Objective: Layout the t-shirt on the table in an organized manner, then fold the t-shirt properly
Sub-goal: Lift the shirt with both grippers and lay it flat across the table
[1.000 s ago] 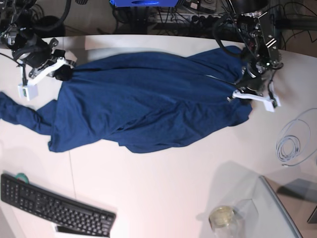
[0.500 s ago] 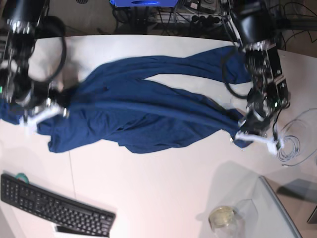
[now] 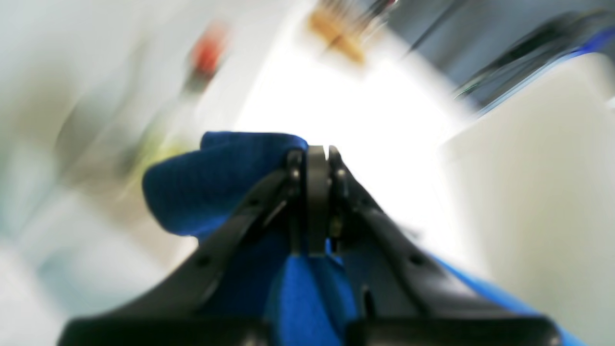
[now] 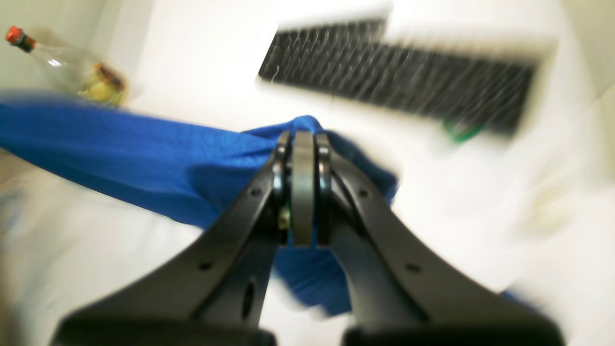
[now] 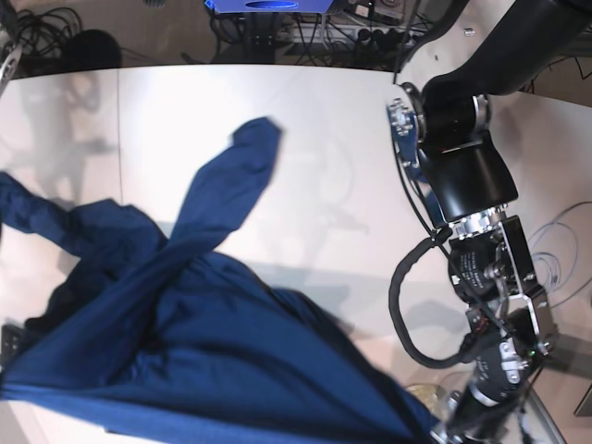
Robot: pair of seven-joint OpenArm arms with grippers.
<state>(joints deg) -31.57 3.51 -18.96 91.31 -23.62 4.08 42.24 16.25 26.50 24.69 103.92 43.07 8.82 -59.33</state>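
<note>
status: layout not done, fold not started | t-shirt bunched, hanging stretched over near bench edge | your left end effector and right end effector each clamp cloth | next: spread flat

Spreading across the worktop from 6 to 9 o'clock: the t-shirt, one sleeve reaching toward 12. Standing at 3 to 5 o'clock: the left arm.
</note>
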